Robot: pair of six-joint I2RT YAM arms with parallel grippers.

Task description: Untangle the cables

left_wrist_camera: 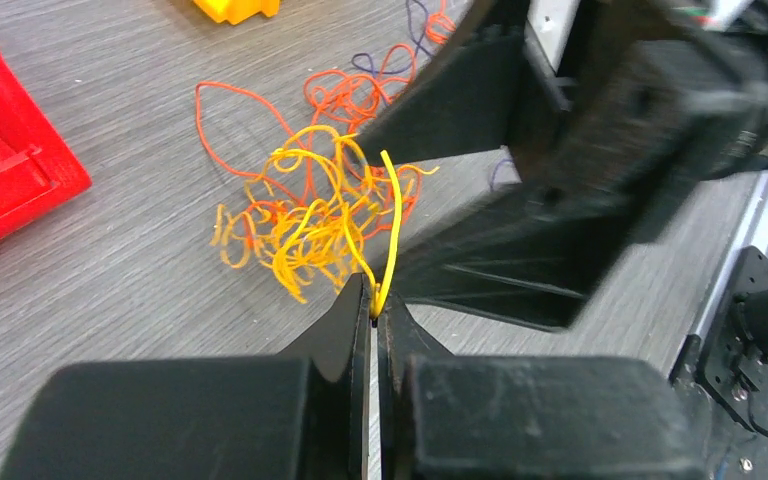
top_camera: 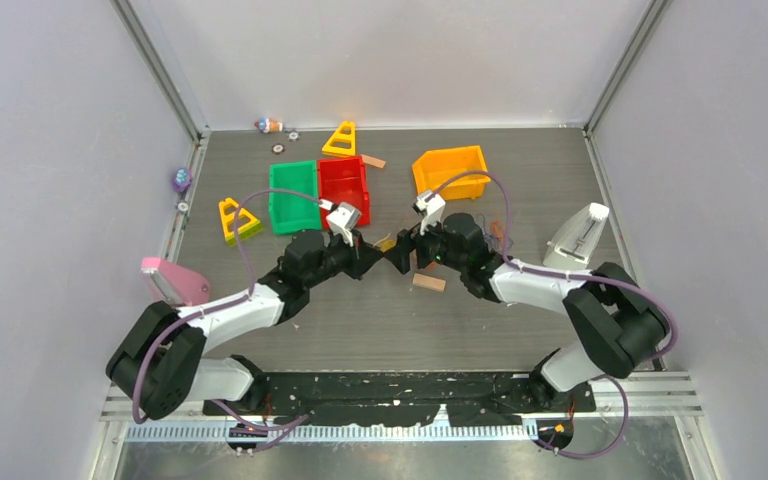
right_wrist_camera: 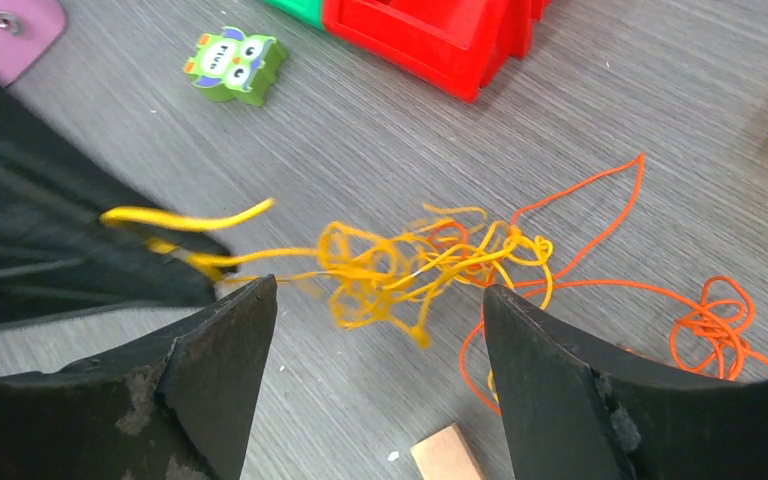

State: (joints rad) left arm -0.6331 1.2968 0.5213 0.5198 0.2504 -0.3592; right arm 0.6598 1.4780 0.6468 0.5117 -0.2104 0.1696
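Note:
The cables are tangled over the grey table: a yellow clump (left_wrist_camera: pixel 300 225) (right_wrist_camera: pixel 400 265) hanging in the air from my left gripper, an orange cable (left_wrist_camera: pixel 250 110) (right_wrist_camera: pixel 600 285) looping out of it, and dark purple loops (left_wrist_camera: pixel 415 30) further back. My left gripper (left_wrist_camera: pixel 375 310) (top_camera: pixel 385 255) is shut on one yellow strand that rises from the clump. My right gripper (right_wrist_camera: pixel 378 286) (top_camera: pixel 407 250) faces it tip to tip, jaws wide open at the yellow clump and holding nothing. In the top view both grippers hide most of the tangle.
A wooden block (right_wrist_camera: pixel 450 455) (top_camera: pixel 428 283) lies by the right gripper. Green bin (top_camera: pixel 293 195), red bin (top_camera: pixel 344 185) and orange bin (top_camera: pixel 450 170) stand behind. Yellow triangles (top_camera: pixel 237 220), an owl toy (right_wrist_camera: pixel 235 65), a pink object (top_camera: pixel 173 280) and a white device (top_camera: pixel 578 238) sit around.

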